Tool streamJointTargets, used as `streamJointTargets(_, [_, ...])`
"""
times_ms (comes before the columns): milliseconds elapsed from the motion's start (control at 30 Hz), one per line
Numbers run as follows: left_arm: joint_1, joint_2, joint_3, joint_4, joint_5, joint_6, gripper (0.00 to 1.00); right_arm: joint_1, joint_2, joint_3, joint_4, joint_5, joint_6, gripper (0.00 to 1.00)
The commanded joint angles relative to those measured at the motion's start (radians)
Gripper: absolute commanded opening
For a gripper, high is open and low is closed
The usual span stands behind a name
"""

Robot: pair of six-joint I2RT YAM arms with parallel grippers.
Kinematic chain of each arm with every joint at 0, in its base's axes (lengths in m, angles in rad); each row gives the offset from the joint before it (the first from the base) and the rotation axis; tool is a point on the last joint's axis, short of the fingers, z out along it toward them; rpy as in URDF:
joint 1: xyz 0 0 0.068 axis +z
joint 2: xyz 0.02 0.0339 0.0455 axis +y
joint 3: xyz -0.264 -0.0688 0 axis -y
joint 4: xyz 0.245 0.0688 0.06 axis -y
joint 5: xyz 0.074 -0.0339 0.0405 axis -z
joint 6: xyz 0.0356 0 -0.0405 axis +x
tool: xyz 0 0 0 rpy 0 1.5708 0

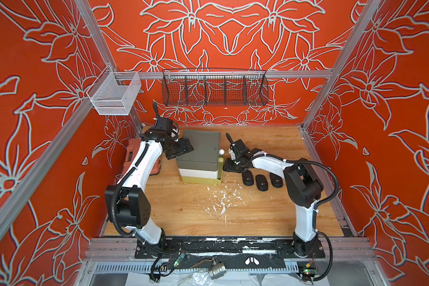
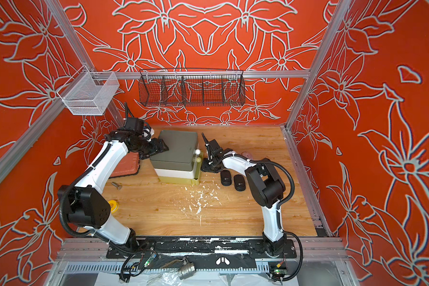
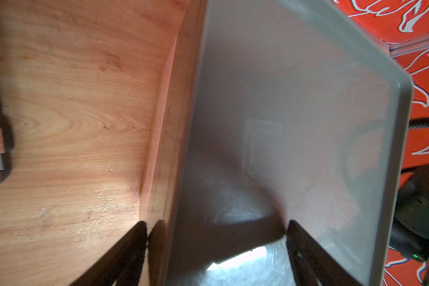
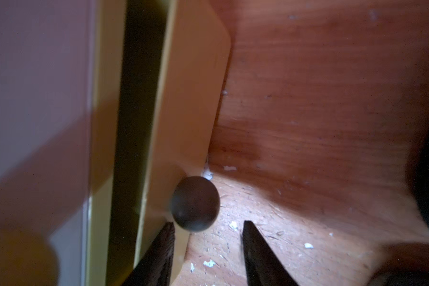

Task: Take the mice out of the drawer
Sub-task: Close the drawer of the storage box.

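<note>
Three black mice [image 1: 261, 182] lie out on the tabletop [image 1: 171, 210]. Our right gripper [image 4: 208, 226], jaws narrowly apart and empty, faces the knob [image 4: 195, 203] of the olive drawer [image 4: 183, 99]. We should centre the knob before closing. Our left gripper [image 3: 216, 227], spread wide, straddles the cabinet [image 3: 282, 99] edge.

walls [image 1: 233, 29]: red floral | tabletop [image 1: 258, 210]: light wood | black wire basket [image 1: 214, 90]: on back rail

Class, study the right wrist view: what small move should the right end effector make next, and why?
The right end effector should probably ease forward and close on the dark knob: it sits just beyond the parted fingertips, and the olive drawer is only ajar.
</note>
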Motion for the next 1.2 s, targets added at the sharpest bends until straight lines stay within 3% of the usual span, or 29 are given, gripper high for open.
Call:
streamJointTargets(0, [-0.031, -0.034, -0.004, 0.024, 0.058, -0.028, 0.84, -0.011, -0.012, -0.028, 0.094, -0.082, 0.049, 0.41])
streamJointTargets(300, [-0.071, -0.029, -0.014, 0.06, 0.079, -0.056, 0.82, -0.016, -0.027, -0.076, 0.192, -0.168, 0.082, 0.29])
streamJointTargets(533, [-0.074, -0.045, 0.024, 0.021, 0.002, -0.048, 0.83, -0.029, -0.131, -0.144, 0.143, -0.094, 0.043, 0.29])
streamJointTargets(800, [-0.054, -0.208, 0.138, -0.09, -0.198, -0.011, 0.99, -0.07, -0.38, -0.206, -0.061, 0.079, -0.071, 0.48])
streamJointTargets(900, [-0.028, -0.337, 0.104, -0.101, -0.307, -0.031, 0.98, -0.099, -0.499, -0.226, -0.143, 0.209, -0.126, 0.61])
streamJointTargets(1000, [-0.001, -0.493, -0.032, -0.106, -0.499, -0.12, 0.98, -0.133, -0.62, -0.272, -0.176, 0.386, -0.172, 0.71])
streamJointTargets(1167, [0.04, -0.737, -0.48, 0.065, -0.701, -0.277, 0.98, -0.21, -0.741, -0.411, -0.12, 0.766, -0.176, 0.94])
